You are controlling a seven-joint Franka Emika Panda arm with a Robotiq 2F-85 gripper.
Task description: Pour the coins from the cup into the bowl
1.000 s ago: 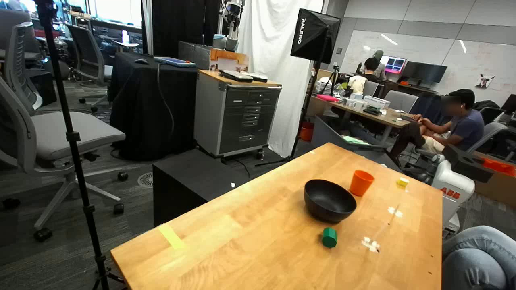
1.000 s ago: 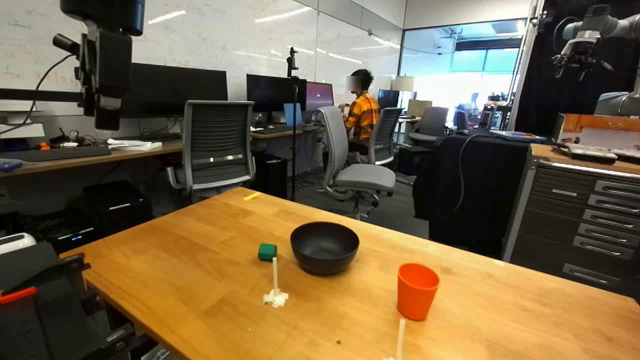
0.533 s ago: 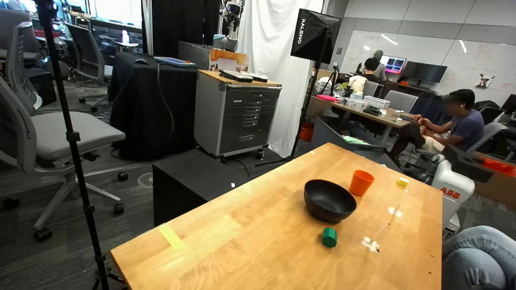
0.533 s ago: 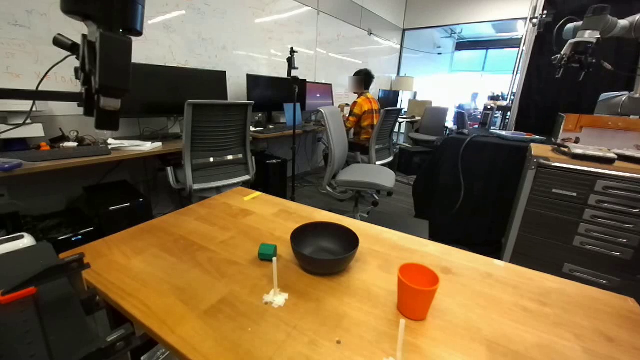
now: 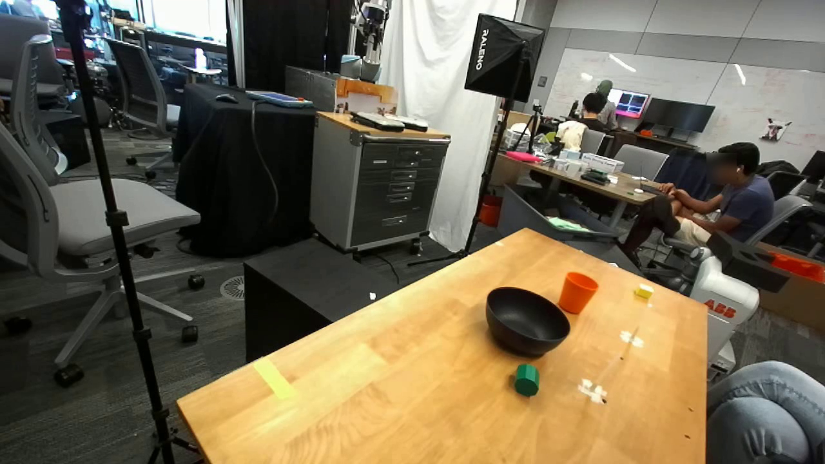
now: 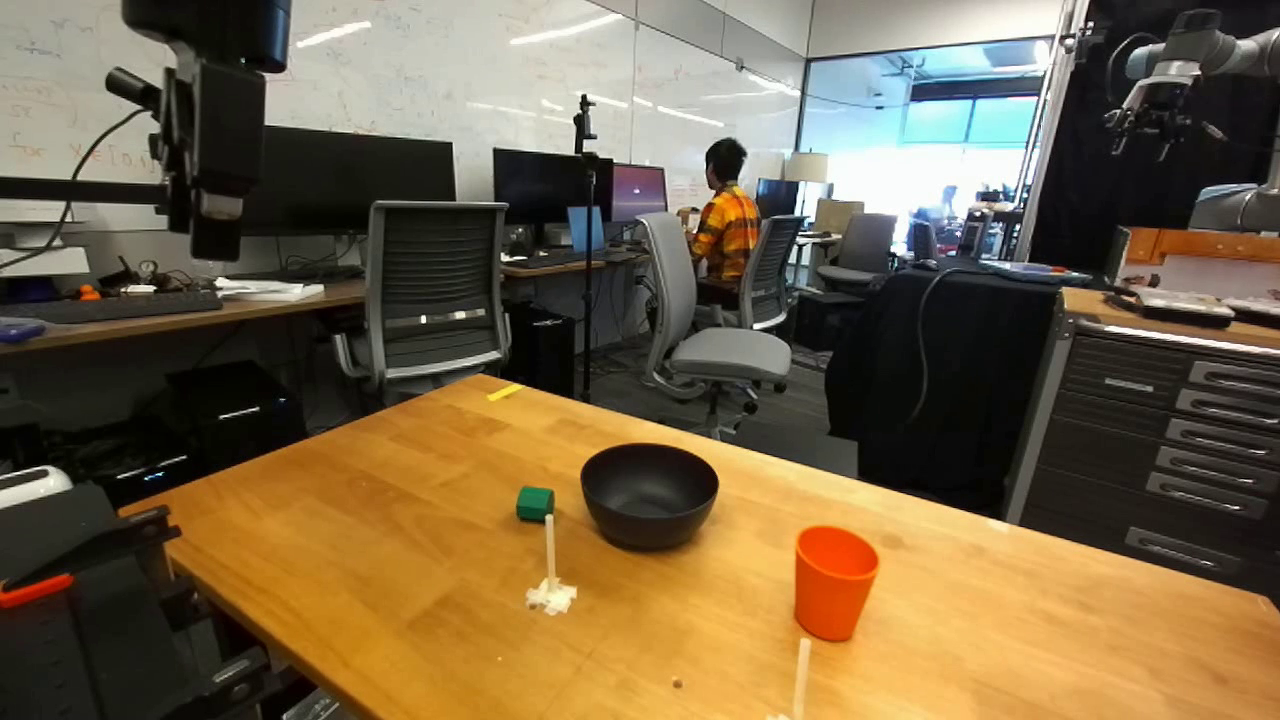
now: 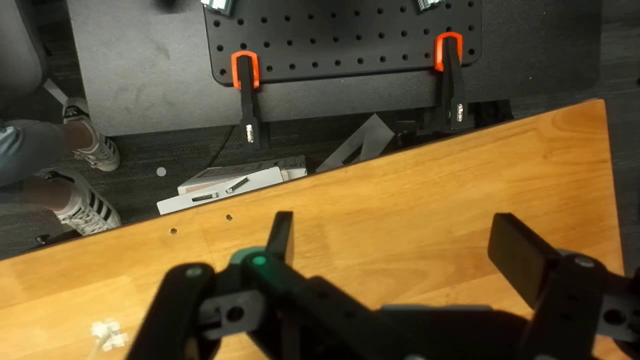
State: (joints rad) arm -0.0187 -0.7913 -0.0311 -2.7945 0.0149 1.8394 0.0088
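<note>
Several grey chairs (image 6: 730, 352) stand beyond the wooden table (image 6: 400, 510); gripper (image 7: 397, 242) jaws spread wide.

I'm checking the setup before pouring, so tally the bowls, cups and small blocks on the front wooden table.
Bowls: 1, the black bowl
Cups: 1, the orange cup
Small blocks: 2, a green block and a yellow block
Total: 4

Dark grey carpeted floor (image 5: 71, 412); wide glossy whiteboard (image 5: 683, 84).
Grey wheeled office chair (image 5: 116, 206); grey wooden-topped drawer cabinet (image 5: 393, 187); hanging white cloth curtain (image 5: 432, 71).
</note>
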